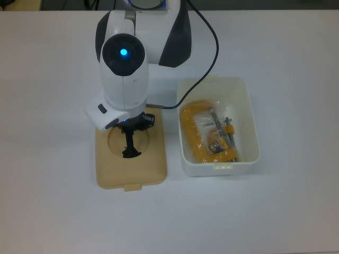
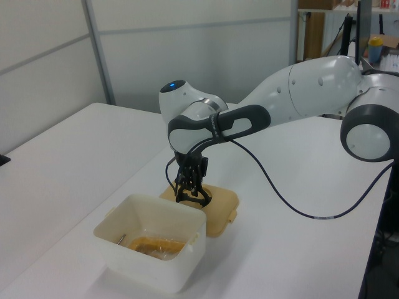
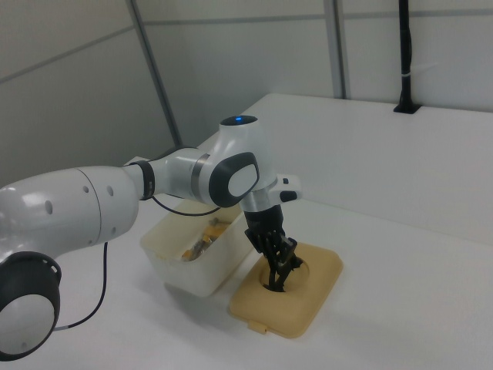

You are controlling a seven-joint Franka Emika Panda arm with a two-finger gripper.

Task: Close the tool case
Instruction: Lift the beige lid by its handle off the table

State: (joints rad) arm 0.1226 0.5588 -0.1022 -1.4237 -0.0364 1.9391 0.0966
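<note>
the gripper (image 1: 128,138) sits in the beige lid's (image 1: 153,164) recess (fingers closing); the lid is stiff, light plastic, best lifted by its black handle (image 1: 129,149).

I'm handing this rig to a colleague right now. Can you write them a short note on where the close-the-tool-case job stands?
Gripper: down in the round recess of the beige lid, at the raised black handle. The fingers are closing on it.
Lid: lying flat on the white table, not lifted, beside the box on the top view's left.
White box: open, standing on the table; inside lie a yellow tool in clear wrap and some small metal parts.
Done: gripper brought to the handle.
Left: secure the grip, lift the lid, carry it over the box, set it down squarely and press it shut.
</note>
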